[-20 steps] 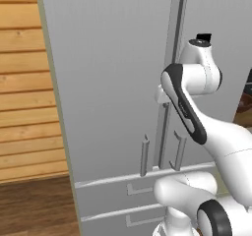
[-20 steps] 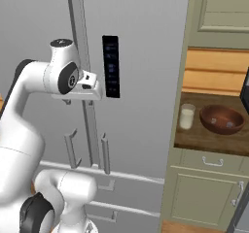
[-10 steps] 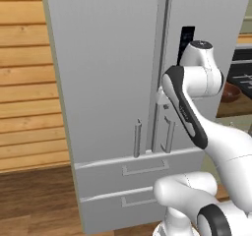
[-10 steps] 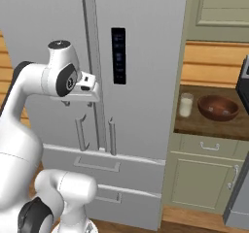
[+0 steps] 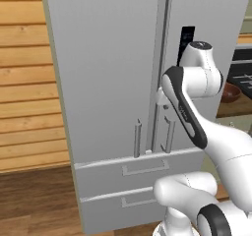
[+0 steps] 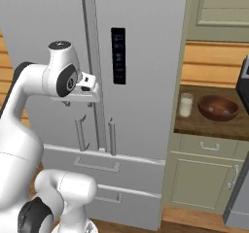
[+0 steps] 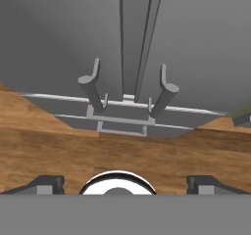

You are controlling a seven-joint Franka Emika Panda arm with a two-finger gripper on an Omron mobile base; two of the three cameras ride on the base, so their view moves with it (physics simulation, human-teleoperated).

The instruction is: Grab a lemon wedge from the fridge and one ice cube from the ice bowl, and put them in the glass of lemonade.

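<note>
Fridge (image 5: 113,82) doors are both shut, the grey French-door front filling the middle of both base views, with its two vertical bar handles (image 6: 112,137) side by side above the lower drawers (image 5: 142,171) and a black display panel (image 6: 118,56) on the right-hand door. The arm (image 5: 192,107) is raised and bent forward, its wrist held close in front of the seam between the doors, above the handles. The end effector (image 7: 125,182) looks steeply down the fridge face: in the hand view its two dark fingertips (image 7: 46,184) stand far apart at the bottom corners, jaws wide and with nothing between them, and the handle ends, the drawer fronts and the wooden floor (image 7: 122,151) lie below. It touches neither handle.

To the right of the fridge, a wooden counter (image 6: 214,123) over pale green cabinets (image 6: 204,178) carries the glass of lemonade (image 6: 185,105), upright and filled with a pale whitish liquid, and just beside it the ice bowl (image 6: 218,107), dark reddish-brown and wider than the glass; what lies in the bowl cannot be made out. Both stand well apart from the end effector.
</note>
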